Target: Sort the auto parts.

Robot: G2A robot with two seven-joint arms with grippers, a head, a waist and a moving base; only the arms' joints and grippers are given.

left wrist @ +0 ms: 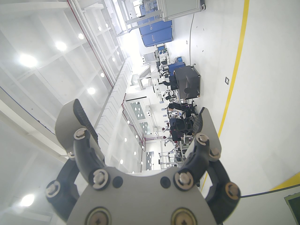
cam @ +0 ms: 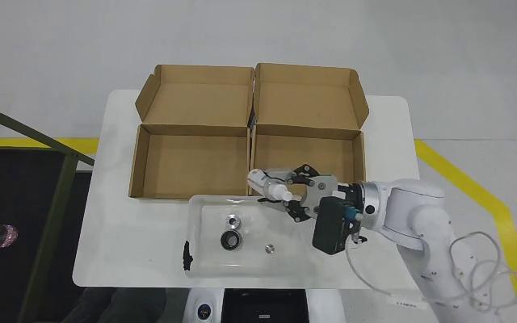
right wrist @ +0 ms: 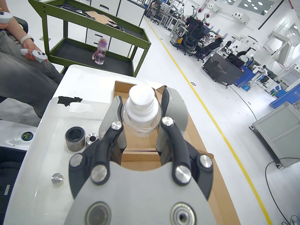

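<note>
One white-capped clear plastic part [right wrist: 141,117] clamped in rt claw [right wrist: 143,101], lft claw [left wrist: 140,112] spread wide

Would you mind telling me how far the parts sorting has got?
Done: nothing visible yet; the left box and right box look empty. In hand: the right tool grips a white plastic part over the edge of the tray beside the right box. Left: a dark bearing, a silver bushing and a small silver knob in the tray.

Left box [cam: 190,165] beside right box [cam: 315,157], tray [cam: 206,222] before both
</note>
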